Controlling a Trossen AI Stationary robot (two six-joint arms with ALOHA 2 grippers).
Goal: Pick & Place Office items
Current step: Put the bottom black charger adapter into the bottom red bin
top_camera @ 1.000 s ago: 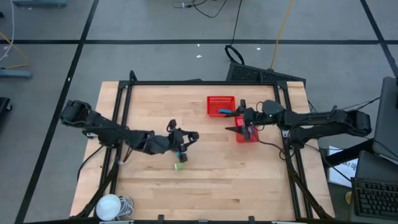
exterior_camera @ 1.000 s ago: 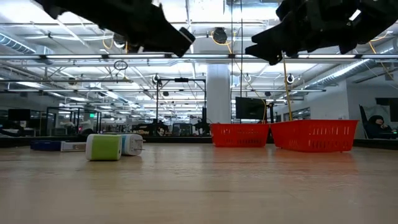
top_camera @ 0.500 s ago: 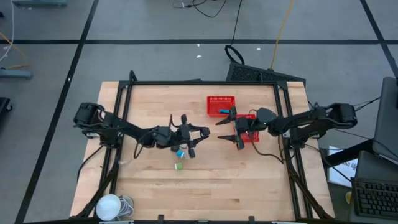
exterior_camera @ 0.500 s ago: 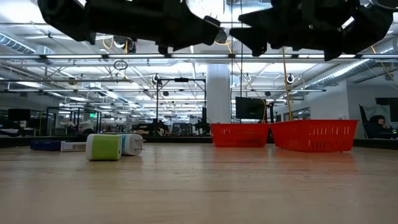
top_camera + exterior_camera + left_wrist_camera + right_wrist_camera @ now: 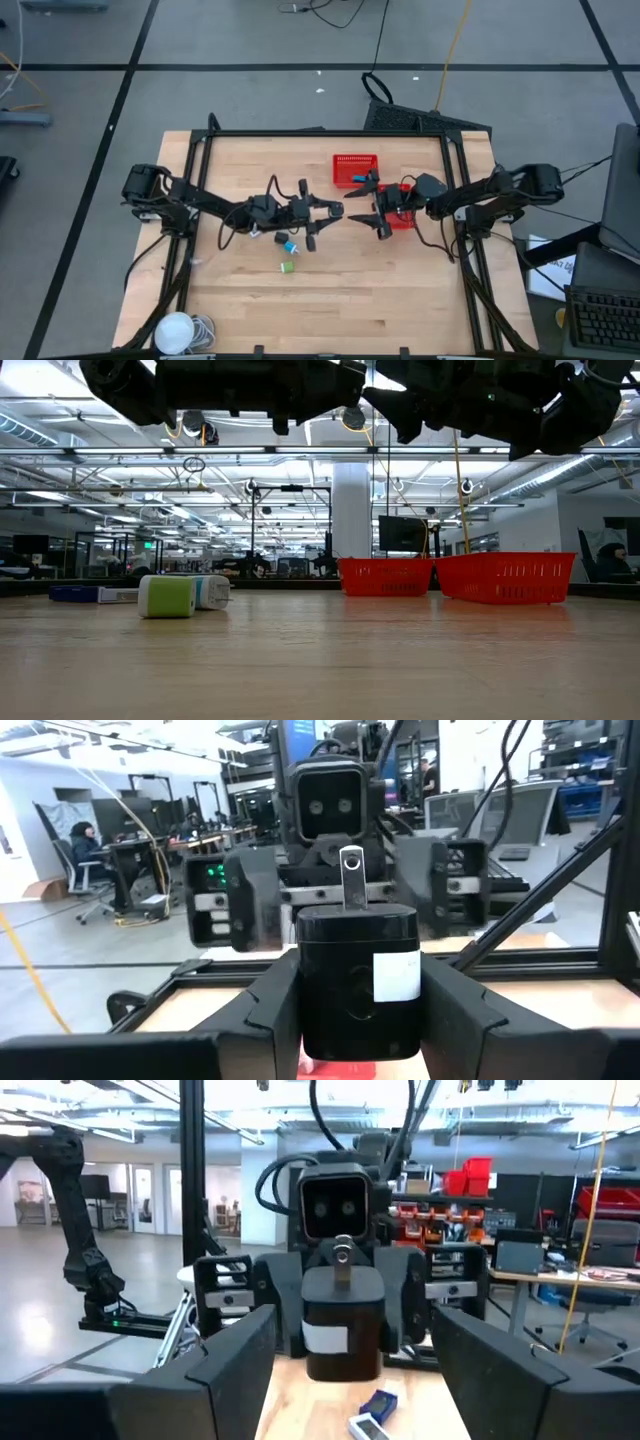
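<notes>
1. We see a light wooden table [image 5: 330,290] with a black metal frame [image 5: 320,132] along its edges.
2. Two red mesh baskets stand on its far right part: one basket [image 5: 354,169] nearer the back edge, the second basket [image 5: 400,216] just beside it.
3. A white round object [image 5: 176,331] with a coiled cable sits at the near left corner.
4. A keyboard [image 5: 603,318] lies off the table.
5. In the room behind, a seated person [image 5: 83,845] shows.

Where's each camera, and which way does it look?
High: above, straight down on the table; both arms show.
Low: tabletop height, across to the red baskets; arms overhead.
Left wrist: faces the right gripper; own fingers hold a black charger.
Right wrist: faces the left gripper; own fingers open.
Shared: both wrist views show the black charger.
</notes>
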